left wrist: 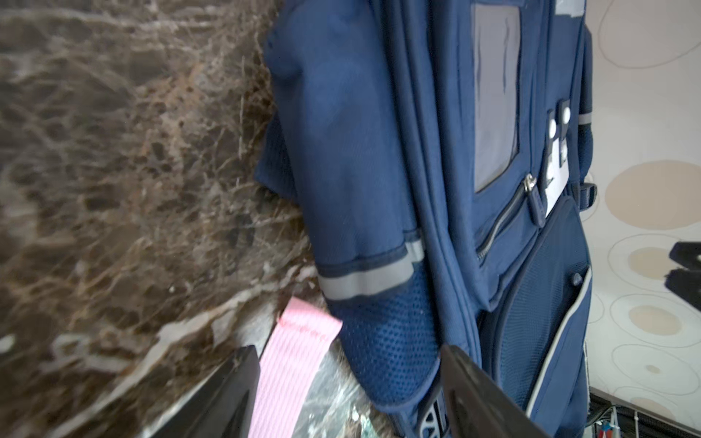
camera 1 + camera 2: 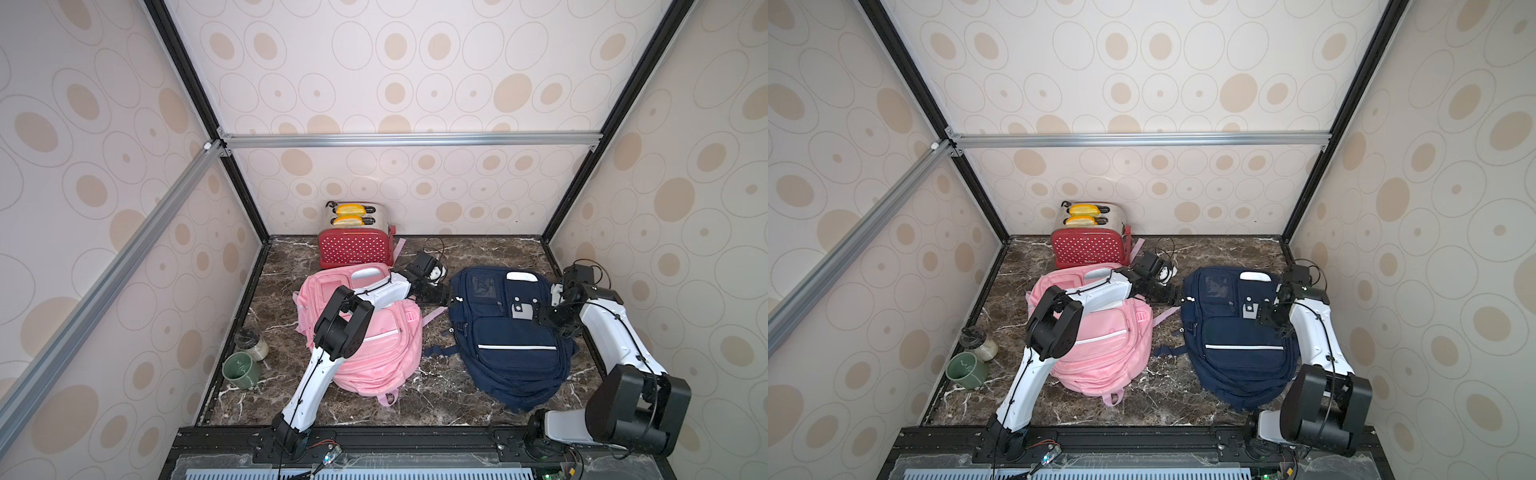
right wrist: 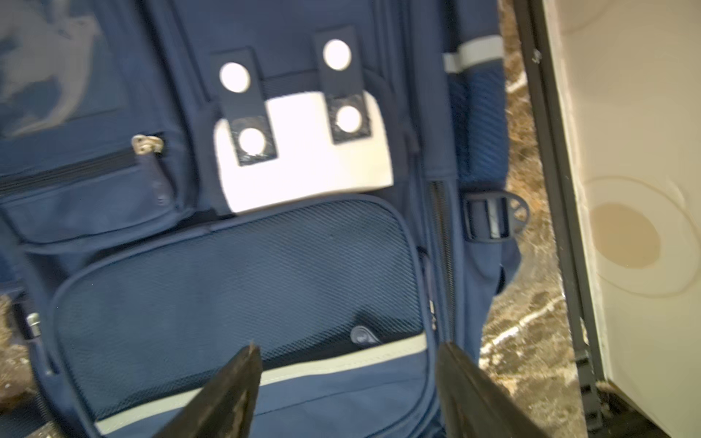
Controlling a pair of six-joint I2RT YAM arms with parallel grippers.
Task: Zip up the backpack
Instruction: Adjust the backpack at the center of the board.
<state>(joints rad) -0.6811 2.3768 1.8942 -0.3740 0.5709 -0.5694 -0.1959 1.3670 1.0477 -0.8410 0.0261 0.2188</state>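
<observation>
A navy backpack (image 2: 511, 345) (image 2: 1237, 349) lies flat, front side up, on the right of the marble table. My left gripper (image 2: 451, 300) (image 2: 1180, 298) is open at its upper left edge. In the left wrist view the left gripper (image 1: 349, 379) straddles the navy mesh side pocket (image 1: 390, 341) and a pink strap end (image 1: 292, 371), holding nothing. My right gripper (image 2: 544, 318) (image 3: 349, 364) hovers open over the front pocket (image 3: 227, 284), near a small zipper pull (image 3: 362, 335). A zipper track (image 3: 440, 242) runs along the bag's side.
A pink backpack (image 2: 382, 349) lies left of the navy one, under my left arm. A red toaster (image 2: 357, 245) stands at the back, with a pink strap beside it. A green mug (image 2: 241, 370) and a jar (image 2: 251, 343) sit at the left edge. Walls enclose the table.
</observation>
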